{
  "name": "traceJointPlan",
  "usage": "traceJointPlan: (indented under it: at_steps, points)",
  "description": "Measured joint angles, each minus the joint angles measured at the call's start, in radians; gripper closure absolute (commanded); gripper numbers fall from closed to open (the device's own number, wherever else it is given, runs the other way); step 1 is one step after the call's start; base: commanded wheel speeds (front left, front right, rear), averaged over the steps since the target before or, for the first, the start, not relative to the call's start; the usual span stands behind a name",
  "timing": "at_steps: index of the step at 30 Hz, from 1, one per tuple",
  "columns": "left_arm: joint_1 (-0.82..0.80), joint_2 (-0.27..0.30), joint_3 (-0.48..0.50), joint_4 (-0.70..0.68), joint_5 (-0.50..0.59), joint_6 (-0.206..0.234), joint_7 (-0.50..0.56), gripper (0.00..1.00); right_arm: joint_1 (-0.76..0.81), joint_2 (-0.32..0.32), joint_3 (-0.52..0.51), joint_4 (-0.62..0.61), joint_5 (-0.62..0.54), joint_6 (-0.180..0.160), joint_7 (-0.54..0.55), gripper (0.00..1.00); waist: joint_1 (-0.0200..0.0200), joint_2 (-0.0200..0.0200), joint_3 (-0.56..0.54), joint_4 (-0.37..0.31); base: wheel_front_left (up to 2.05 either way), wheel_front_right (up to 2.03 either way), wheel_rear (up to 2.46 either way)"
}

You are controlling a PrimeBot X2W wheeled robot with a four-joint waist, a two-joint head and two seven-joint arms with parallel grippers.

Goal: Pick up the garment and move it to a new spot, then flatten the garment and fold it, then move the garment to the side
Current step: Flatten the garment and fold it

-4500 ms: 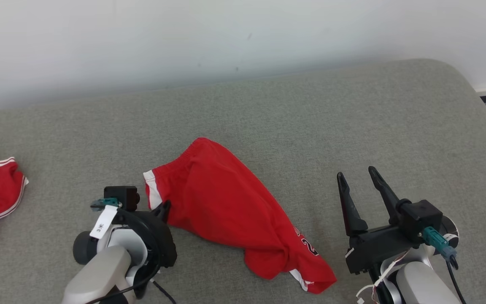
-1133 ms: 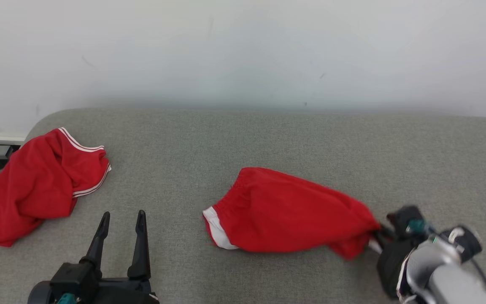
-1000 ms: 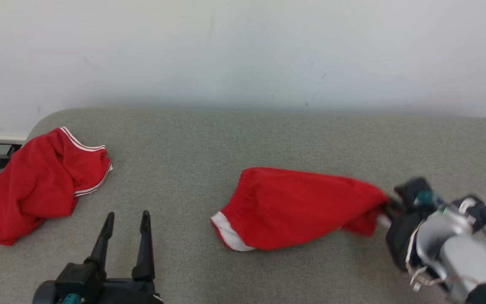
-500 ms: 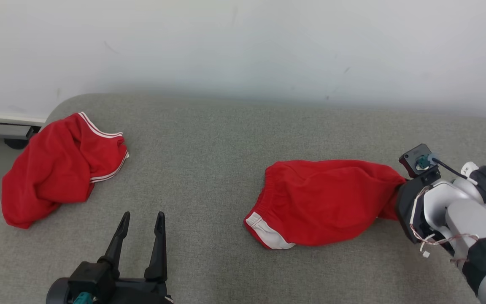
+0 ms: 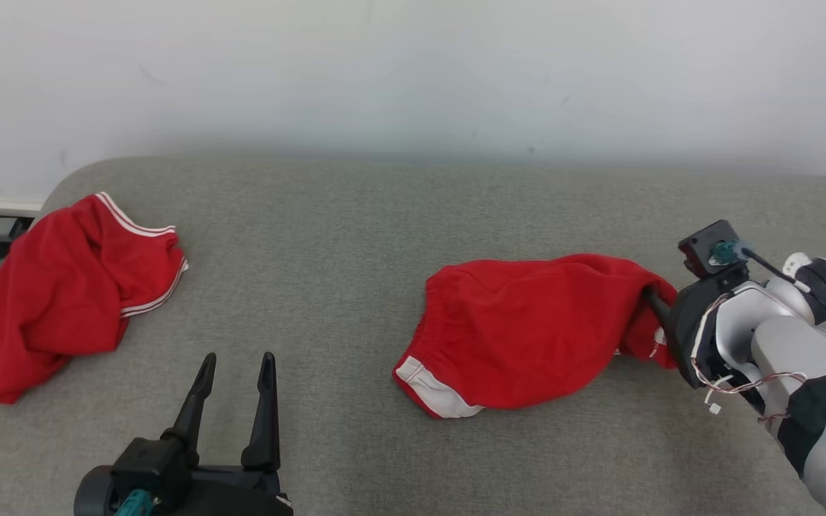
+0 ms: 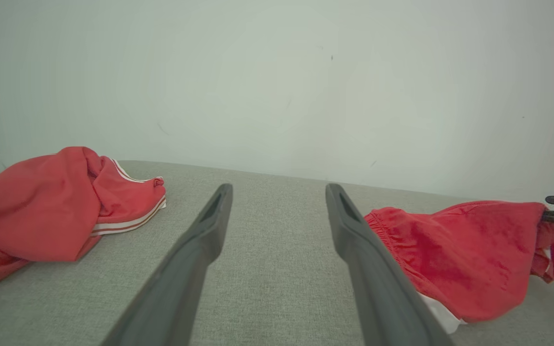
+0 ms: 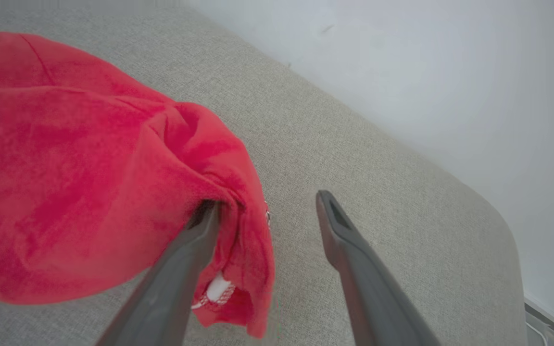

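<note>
Right gripper (image 7: 266,199) released, jaws apart, 1 finger (image 7: 176,278) tucked into right end of shorts (image 5: 520,330); left gripper (image 5: 235,360) released, well to their left.

R gripper (image 7: 266,202) jaws now apart, red shorts (image 5: 520,330) no longer pinched, dragged further R

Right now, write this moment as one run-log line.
left gripper: open, empty | right gripper: open, one finger in shorts fold | shorts: bunched on cushion
</note>
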Motion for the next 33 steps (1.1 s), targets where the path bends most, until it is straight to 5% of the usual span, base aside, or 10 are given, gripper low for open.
traceJointPlan:
  at_steps: [11,15,33]
  points:
    - [0.004,0.000,0.016,-0.016,0.000,0.001,0.000,0.00,0.285,0.022,-0.120,-0.132,0.125,-0.007,-0.176,0.00,0.0000,0.0000,-0.001,-0.063,0.00,0.00,0.00]
    - [0.006,0.000,0.019,-0.023,0.000,0.001,0.000,0.00,0.379,0.055,-0.132,-0.189,0.143,-0.041,-0.234,0.00,0.0000,0.0000,0.002,-0.079,0.00,0.00,0.00]
    - [-0.004,-0.007,-0.016,-0.016,0.014,-0.009,0.000,0.00,0.371,0.053,-0.150,-0.196,0.122,-0.121,-0.298,0.00,-0.0002,0.0000,0.022,-0.060,0.00,0.00,0.00]
